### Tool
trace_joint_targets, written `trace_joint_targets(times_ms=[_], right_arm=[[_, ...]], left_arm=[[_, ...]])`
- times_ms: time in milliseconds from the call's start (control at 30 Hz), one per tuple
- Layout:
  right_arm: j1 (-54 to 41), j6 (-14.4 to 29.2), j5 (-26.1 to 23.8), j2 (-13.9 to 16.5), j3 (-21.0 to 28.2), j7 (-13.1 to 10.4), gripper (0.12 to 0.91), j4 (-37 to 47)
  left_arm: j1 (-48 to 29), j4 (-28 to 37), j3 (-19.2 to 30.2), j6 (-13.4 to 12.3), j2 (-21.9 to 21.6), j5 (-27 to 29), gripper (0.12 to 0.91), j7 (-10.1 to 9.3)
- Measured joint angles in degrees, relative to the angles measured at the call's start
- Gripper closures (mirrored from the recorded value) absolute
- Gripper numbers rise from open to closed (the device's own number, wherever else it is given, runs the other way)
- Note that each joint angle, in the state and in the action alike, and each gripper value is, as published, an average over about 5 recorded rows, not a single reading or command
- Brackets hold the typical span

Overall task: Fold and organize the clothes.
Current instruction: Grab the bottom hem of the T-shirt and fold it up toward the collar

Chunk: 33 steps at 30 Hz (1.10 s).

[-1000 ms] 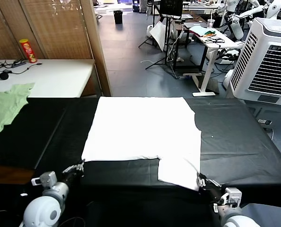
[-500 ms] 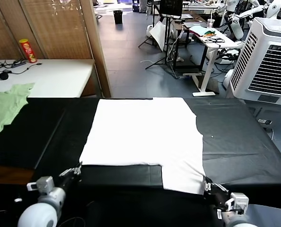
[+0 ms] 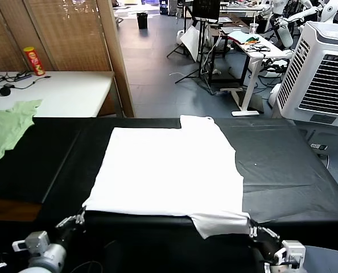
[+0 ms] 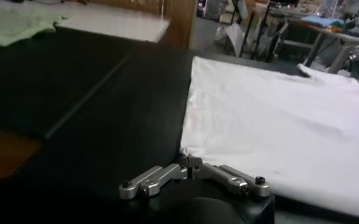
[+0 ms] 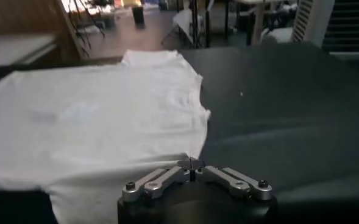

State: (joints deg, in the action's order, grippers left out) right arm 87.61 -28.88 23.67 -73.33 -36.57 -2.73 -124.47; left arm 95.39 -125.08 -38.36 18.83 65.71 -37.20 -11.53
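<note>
The white T-shirt (image 3: 169, 170) lies on the black table (image 3: 288, 170) with its near edge lifted, plain side up; no print shows. My left gripper (image 3: 79, 215) is shut on the shirt's near left corner at the table's front edge; in the left wrist view the gripper (image 4: 190, 165) pinches the hem of the shirt (image 4: 277, 122). My right gripper (image 3: 252, 228) is shut on the near right corner; in the right wrist view the gripper (image 5: 191, 164) pinches the edge of the shirt (image 5: 94, 115). A sleeve (image 3: 196, 120) sticks out at the far edge.
A pale green garment (image 3: 7, 128) lies at the table's far left. A white side table (image 3: 61, 91) with a red can (image 3: 33, 61) stands behind it. A large white fan unit (image 3: 322, 74) stands at the right.
Both grippers have risen, and the left one has pulled back toward me, dragging the shirt nearer the front edge. The shirt's far sleeve now shows at the table's back edge.
</note>
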Motion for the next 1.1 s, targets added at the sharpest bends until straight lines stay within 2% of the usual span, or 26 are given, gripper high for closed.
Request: trace_joint_targets(times_ms=[100, 300, 500, 767, 833, 933, 1000, 1100], right_arm=[[-4.8, 1.0, 0.0, 1.3, 1.0, -0.1, 0.904, 3.5], [-12.8, 2.3, 0.6, 4.2, 3.7, -0.2, 0.904, 10.4], [-19.7, 2.5, 0.4, 5.5, 7.4, 0.1, 0.904, 17.8], [-27.7, 3.6, 0.3, 5.7, 11.5, 3.1, 0.901, 26.3], [-28.5, 3.6, 0.4, 5.8, 11.8, 3.6, 0.877, 27.0], [-28.2, 3.2, 0.4, 6.5, 11.7, 4.4, 0.760, 26.3], [-27.0, 2.6, 0.5, 7.3, 11.4, 4.7, 0.643, 24.6], [-24.0, 1.7, 0.5, 8.1, 10.5, 4.5, 0.475, 20.7]], left_arm=[[-3.7, 1.8, 1.4, -0.9, 0.9, 2.4, 0.902, 0.64], [-10.7, 6.5, 3.3, -1.6, 2.7, 5.1, 0.902, 0.59], [-15.8, 11.7, 4.8, -2.2, 2.4, 7.0, 0.902, 0.75], [-22.4, 18.1, 7.5, -2.7, 0.4, 8.5, 0.902, 0.87], [-23.8, 19.4, 8.0, -2.6, -0.1, 8.7, 0.902, 0.71], [-25.4, 21.0, 8.7, -2.4, -0.6, 9.3, 0.897, 0.63], [-26.3, 21.8, 9.0, -2.3, -0.7, 9.6, 0.854, 0.70], [-26.9, 22.4, 9.2, -2.2, -0.7, 9.7, 0.712, 0.73]])
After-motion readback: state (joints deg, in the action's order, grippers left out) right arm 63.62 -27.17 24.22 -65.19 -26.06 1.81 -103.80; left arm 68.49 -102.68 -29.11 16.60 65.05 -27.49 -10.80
